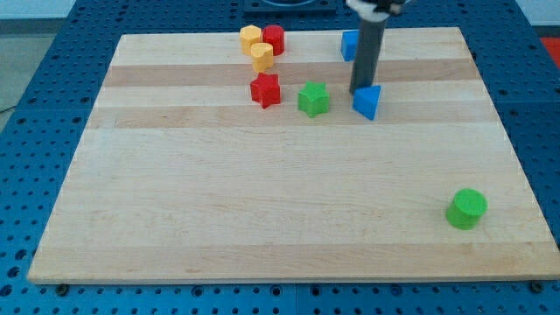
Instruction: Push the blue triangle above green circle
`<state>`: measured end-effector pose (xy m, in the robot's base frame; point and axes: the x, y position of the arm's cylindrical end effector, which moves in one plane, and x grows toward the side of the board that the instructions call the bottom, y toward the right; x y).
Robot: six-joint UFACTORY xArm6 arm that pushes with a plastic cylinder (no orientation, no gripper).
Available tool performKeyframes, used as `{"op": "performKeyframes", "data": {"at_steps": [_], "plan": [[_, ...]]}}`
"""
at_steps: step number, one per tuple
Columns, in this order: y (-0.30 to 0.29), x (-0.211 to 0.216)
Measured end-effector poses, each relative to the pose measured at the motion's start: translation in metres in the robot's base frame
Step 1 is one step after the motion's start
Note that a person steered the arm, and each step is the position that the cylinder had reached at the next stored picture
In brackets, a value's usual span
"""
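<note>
Tip (360,91) touches blue triangle (368,102); green circle (466,209) sits well apart.

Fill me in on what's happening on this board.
My tip sits at the upper-left edge of the blue triangle, near the view's top. The green circle lies far off at the view's lower right, so the triangle has not yet reached its spot above it.

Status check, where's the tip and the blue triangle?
My tip at blue triangle, its upper left. Green circle far lower right. Path between looks open.
</note>
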<state>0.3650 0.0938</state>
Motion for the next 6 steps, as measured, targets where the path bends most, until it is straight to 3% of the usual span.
{"op": "performKeyframes", "data": {"at_steps": [1,2,4,6], "plan": [[0.019,0.083],[0.024,0.095],[0.015,0.063],[0.073,0.111]]}}
